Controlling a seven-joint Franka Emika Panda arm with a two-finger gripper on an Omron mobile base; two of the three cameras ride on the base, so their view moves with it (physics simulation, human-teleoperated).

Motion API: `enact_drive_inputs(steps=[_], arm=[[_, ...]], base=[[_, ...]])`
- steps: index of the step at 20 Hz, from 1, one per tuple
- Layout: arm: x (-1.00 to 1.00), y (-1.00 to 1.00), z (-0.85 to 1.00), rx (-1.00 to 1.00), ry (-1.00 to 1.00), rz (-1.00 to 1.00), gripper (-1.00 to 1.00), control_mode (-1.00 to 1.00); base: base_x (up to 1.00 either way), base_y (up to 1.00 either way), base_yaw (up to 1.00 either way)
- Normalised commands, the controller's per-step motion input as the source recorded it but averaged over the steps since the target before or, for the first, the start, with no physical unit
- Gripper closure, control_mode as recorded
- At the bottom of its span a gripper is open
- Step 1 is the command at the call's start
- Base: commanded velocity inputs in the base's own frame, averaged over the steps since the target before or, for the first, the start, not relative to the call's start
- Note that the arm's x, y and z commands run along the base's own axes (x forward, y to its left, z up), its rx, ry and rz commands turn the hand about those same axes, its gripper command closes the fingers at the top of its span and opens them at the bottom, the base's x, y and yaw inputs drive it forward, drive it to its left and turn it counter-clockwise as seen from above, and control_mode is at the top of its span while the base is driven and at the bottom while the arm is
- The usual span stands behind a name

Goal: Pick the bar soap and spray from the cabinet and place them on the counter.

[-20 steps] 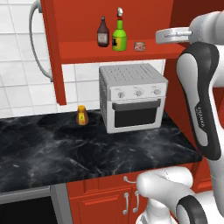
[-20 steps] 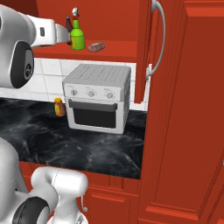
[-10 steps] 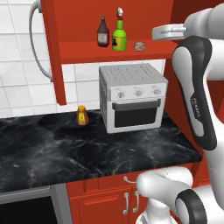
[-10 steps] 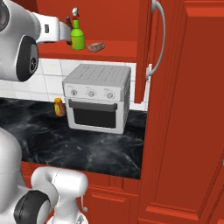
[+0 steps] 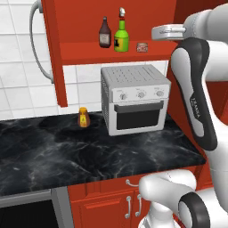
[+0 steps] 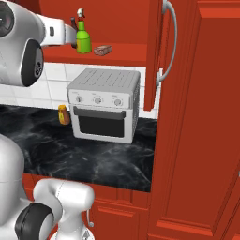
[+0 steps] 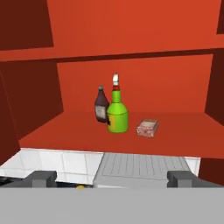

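Left base view: a toaster oven (image 5: 135, 99) and small orange bottle (image 5: 83, 118) sit on the counter (image 5: 67, 151).

Right base view: the spray (image 6: 83, 37) stands green and upright on the cabinet (image 6: 112, 51) shelf.

Hand view: a brown bottle (image 7: 101, 105) stands behind and left of the spray; the pinkish bar soap (image 7: 147, 127) lies just beside. The gripper (image 7: 112, 178) fingers stand wide apart, holding nothing.

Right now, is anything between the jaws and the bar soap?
No. In the hand view the bar soap lies ahead on the cabinet shelf, over bare red shelf; the spray stands beside it, off that line.
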Motion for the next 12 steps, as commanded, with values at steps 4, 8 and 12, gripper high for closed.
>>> enact_drive_inputs(steps=[4,8,12], arm=[[0.00,0.00,-0.09,0.04,-0.10,0.00,-1.00,-1.00],[0.00,0.03,0.00,0.00,-0.15,0.00,-1.00,-1.00],[0.00,0.10,0.00,0.00,-0.18,0.00,-1.00,-1.00]], base=[[0.00,0.00,0.00],[0.00,0.00,0.00],[0.00,0.00,0.00]])
